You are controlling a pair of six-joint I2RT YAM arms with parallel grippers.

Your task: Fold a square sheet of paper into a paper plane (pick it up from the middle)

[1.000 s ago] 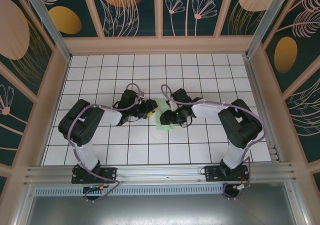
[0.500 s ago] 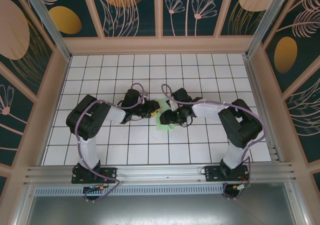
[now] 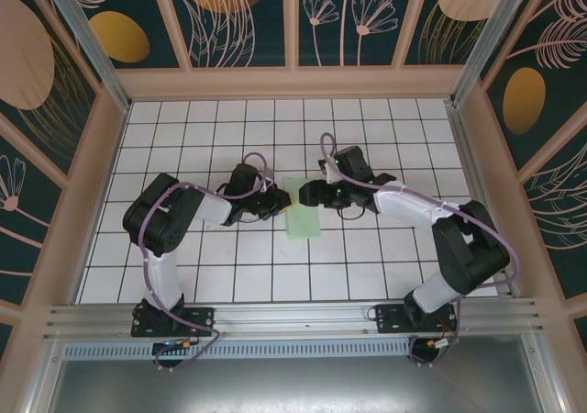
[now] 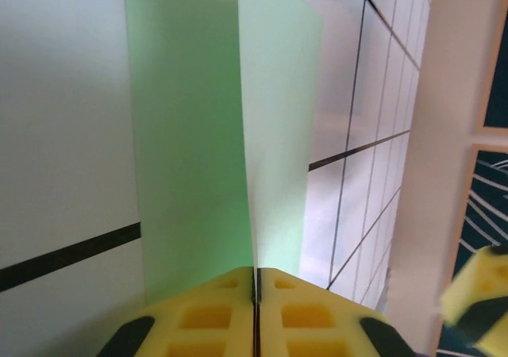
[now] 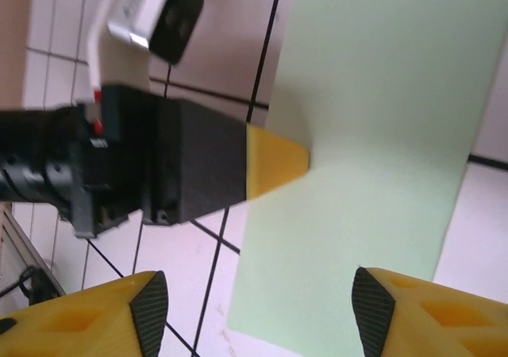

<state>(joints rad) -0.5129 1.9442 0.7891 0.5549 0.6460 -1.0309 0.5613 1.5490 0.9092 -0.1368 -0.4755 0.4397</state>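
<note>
Our left hand (image 3: 278,203) was closed on the sheet of paper (image 3: 305,218), at about the middle of its left edge. From the left wrist camera we saw the two yellow pads (image 4: 214,313) pressed together with the thin green edge between them. From this place the paper ran away from the hand in two faces, one darker and one lighter, which met in a straight line. We could not tell whether this line was a sharp fold or only a bend.

The sheet was pale green and plain, and from above it looked longer than wide. It was near the centre of the white tiled desk (image 3: 183,128), between the two arms, with its long sides running from the near side to the far side.

Our right hand (image 3: 308,193) was over the far part of the sheet. Its yellow fingers (image 5: 432,313) stood wide apart and held nothing. They did not touch the paper.
</note>
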